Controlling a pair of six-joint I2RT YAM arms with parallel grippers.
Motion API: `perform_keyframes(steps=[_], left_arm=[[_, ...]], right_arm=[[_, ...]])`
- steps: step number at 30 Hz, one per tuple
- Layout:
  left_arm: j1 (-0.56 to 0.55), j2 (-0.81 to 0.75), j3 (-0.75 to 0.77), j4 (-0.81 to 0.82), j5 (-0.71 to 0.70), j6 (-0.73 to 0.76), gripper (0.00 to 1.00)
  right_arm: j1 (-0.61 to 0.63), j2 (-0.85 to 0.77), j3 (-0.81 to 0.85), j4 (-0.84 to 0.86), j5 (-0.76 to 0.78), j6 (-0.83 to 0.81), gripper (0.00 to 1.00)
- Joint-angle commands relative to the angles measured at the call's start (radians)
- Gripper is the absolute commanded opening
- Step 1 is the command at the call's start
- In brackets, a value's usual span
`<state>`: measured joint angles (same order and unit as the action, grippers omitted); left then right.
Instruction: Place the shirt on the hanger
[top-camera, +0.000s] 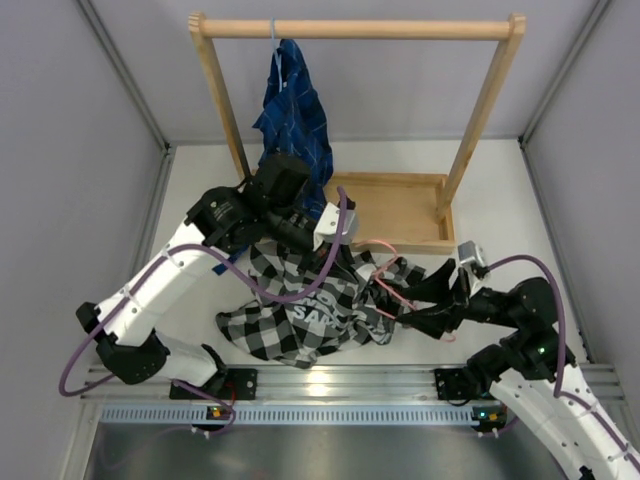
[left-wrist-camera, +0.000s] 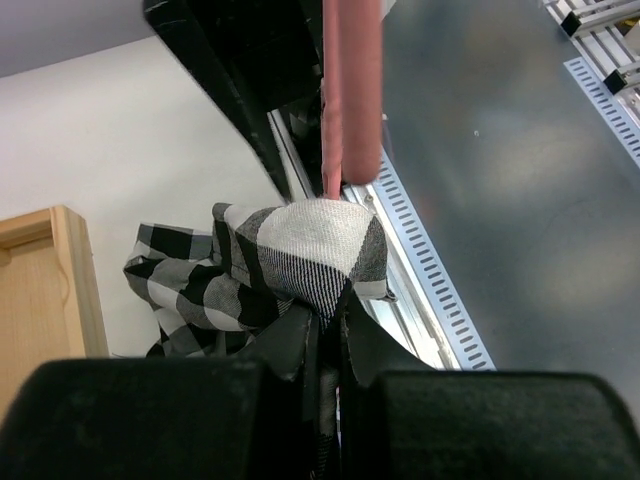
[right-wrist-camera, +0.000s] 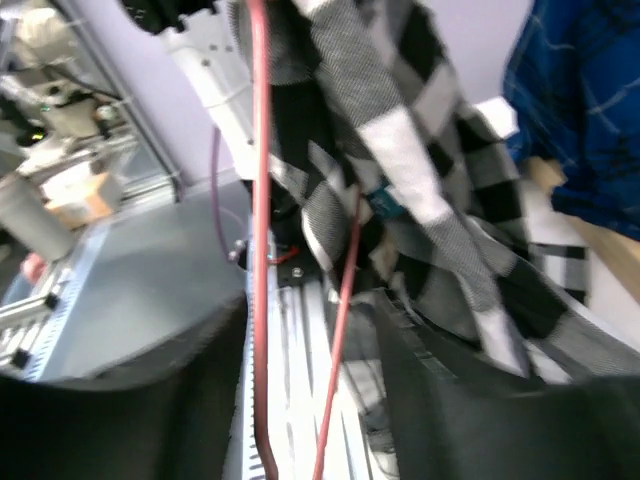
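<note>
Item one, the shirt (top-camera: 300, 310): heaped on the desk (top-camera: 500, 200), front centre, between the two arms, with one part drawn up toward the left arm. The left claw (left-wrist-camera: 328, 312) is closed, a fold of checked cloth pinched between its fingers. Item two, the hanger (right-wrist-camera: 261, 200): at the shirt's right edge, its wire crossing the cloth and passing between the fingers of the right claw (right-wrist-camera: 310, 310). That claw's jaws stand apart and clamp nothing. Behind the shirt sits a wooden tray (top-camera: 400, 210) at the foot of a rack (top-camera: 355, 28), from which a blue shirt (top-camera: 295, 110) hangs.
</note>
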<state>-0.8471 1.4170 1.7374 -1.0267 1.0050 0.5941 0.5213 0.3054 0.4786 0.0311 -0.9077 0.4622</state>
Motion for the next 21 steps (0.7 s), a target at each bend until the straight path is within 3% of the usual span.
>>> perform_keyframes(steps=[1, 2, 3, 8, 13, 16, 17, 21], left_arm=[[-0.003, -0.087, -0.009, 0.051, -0.030, -0.057, 0.00], [-0.003, -0.113, -0.031, 0.078, -0.078, -0.098, 0.00], [-0.003, -0.131, -0.053, 0.146, -0.124, -0.179, 0.00], [-0.003, -0.284, -0.261, 0.388, -0.498, -0.385, 0.00], [-0.001, -0.406, -0.410, 0.623, -0.706, -0.589, 0.00], [-0.001, -0.473, -0.495, 0.710, -0.727, -0.688, 0.00], [-0.001, -0.498, -0.510, 0.723, -0.729, -0.703, 0.00], [-0.001, -0.524, -0.558, 0.749, -0.697, -0.761, 0.00]], right_arm=[[0.009, -0.011, 0.113, -0.147, 0.116, -0.121, 0.55], [0.008, -0.032, 0.127, -0.202, 0.157, -0.161, 0.72], [0.009, -0.046, 0.147, -0.292, 0.241, -0.172, 0.78], [0.008, -0.149, 0.183, -0.486, 0.489, -0.154, 0.87], [0.008, -0.164, 0.134, -0.553, 0.734, 0.091, 0.84], [0.006, -0.169, 0.036, -0.485, 0.715, 0.272, 0.78], [0.008, -0.179, 0.005, -0.402, 0.678, 0.312, 0.73], [0.008, -0.167, -0.144, -0.136, 0.590, 0.473, 0.66]])
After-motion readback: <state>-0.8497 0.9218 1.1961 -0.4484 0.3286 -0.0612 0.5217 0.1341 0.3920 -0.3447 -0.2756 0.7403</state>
